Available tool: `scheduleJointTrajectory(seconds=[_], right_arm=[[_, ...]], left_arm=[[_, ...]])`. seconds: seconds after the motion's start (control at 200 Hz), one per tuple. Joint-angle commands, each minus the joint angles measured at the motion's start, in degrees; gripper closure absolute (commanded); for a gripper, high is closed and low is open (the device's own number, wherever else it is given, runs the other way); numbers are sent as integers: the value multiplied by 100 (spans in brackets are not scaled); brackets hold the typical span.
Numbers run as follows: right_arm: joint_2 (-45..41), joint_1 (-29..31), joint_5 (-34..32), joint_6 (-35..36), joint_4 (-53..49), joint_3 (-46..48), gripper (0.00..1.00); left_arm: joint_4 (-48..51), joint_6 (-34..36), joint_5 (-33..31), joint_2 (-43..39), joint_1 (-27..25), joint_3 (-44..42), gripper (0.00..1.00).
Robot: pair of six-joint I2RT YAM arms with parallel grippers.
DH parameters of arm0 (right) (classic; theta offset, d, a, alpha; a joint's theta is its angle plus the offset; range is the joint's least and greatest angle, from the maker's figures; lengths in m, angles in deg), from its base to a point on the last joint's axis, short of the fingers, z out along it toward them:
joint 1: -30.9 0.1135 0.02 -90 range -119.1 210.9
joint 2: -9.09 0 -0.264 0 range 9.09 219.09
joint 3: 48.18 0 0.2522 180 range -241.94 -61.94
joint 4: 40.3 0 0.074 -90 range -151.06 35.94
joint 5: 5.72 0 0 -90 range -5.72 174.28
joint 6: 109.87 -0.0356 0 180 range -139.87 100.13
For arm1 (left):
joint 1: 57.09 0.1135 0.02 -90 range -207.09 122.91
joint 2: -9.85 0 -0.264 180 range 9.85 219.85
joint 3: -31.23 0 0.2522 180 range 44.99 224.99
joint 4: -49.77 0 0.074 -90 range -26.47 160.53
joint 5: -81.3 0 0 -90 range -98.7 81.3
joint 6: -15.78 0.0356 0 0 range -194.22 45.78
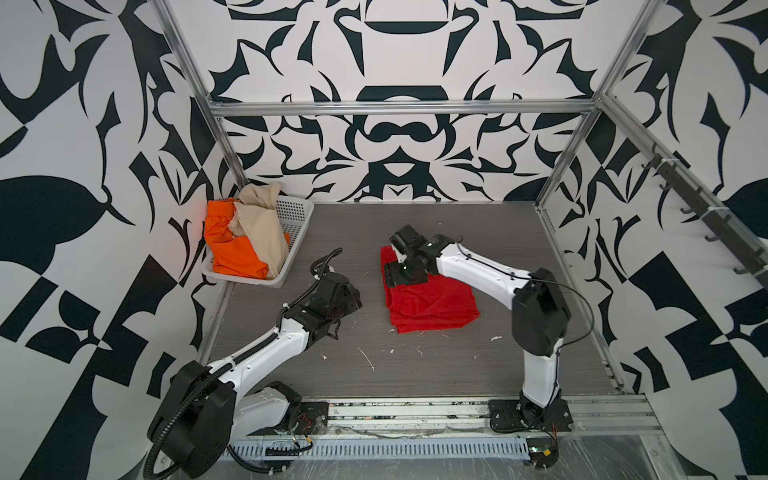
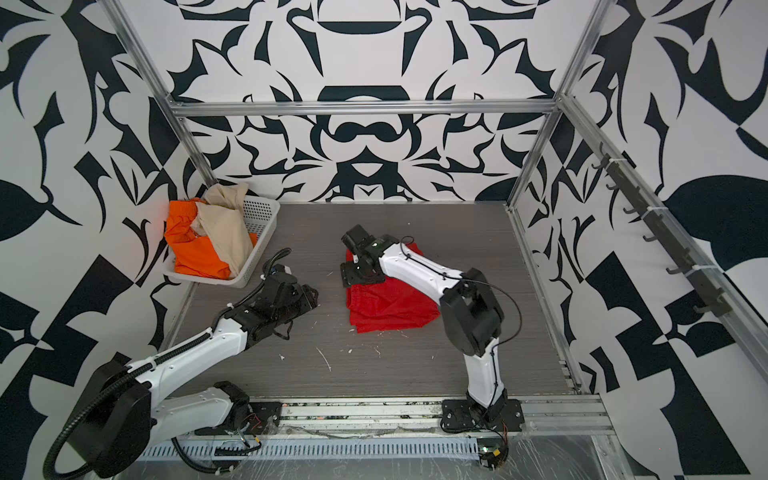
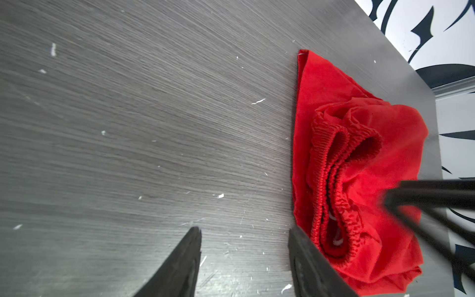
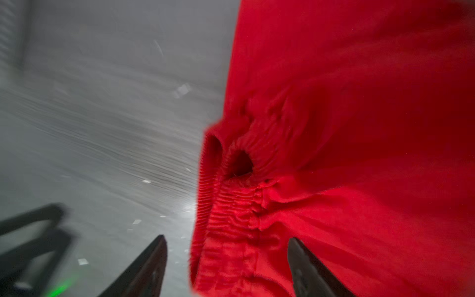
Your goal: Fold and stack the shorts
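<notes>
**Red pair folded on the table; two pairs unfolded in the basket**

Left gripper [image 3: 244,231]: jaws parted, only bare tabletop between them, so released. Both fingers are in the air, a little left of the red soft-fabric shorts [image 1: 432,307].

Right gripper [image 4: 226,239]: jaws parted wide over the gathered elastic waistband at the far-left end of the red pair. The wrist view is blurred, but no cloth shows pinched, so I read it as released.

Red shorts: lying on the grey wood-grain table [image 1: 415,374], about mid-table and a little right of centre. They are folded into a compact, roughly rectangular bundle with the waistband doubled over. The edges are slightly uneven.

White perforated plastic basket [image 1: 299,216]: far-left corner of the table. It holds the bright orange shorts [image 1: 232,253] with the beige shorts [image 1: 259,224] draped over them. Both are crumpled and unfolded.

Progress (judgement): the first pair of three looks folded, roughly a third of the task. The orange and beige pairs have yet to be taken out, folded and laid on the red one. There is no stack yet.

Count:
- Shorts: 3 (1 red, 1 orange, 1 beige)
- Folded: 1; unfolded: 2
- Basket: 1
- Grippers: 2, neither holding anything
</notes>
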Motion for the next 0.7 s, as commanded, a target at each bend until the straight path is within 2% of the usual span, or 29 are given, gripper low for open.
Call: scheduleJointTrajectory(seconds=[0.0, 0.105, 0.175, 0.23, 0.32, 0.515, 0.695], right_arm=[[135, 14, -55, 34, -168, -147, 28], [471, 15, -51, 73, 11, -177, 35], [706, 15, -526, 220, -261, -345, 41], [819, -16, -926, 428, -396, -408, 50], [853, -251, -1154, 736, -402, -325, 57], [626, -1413, -1095, 1455, -37, 69, 61], [924, -2688, -863, 2266, 149, -236, 62]], left_arm=[[199, -21, -163, -10, 24, -68, 42], [226, -29, -162, 7, 24, -33, 43], [293, -14, -199, 1, 24, 14, 43], [336, 4, -231, -1, 24, 51, 43], [390, 123, -251, 33, 23, 100, 43], [473, 200, -305, 246, 24, 245, 43], [548, 375, -337, 583, 24, 603, 43]])
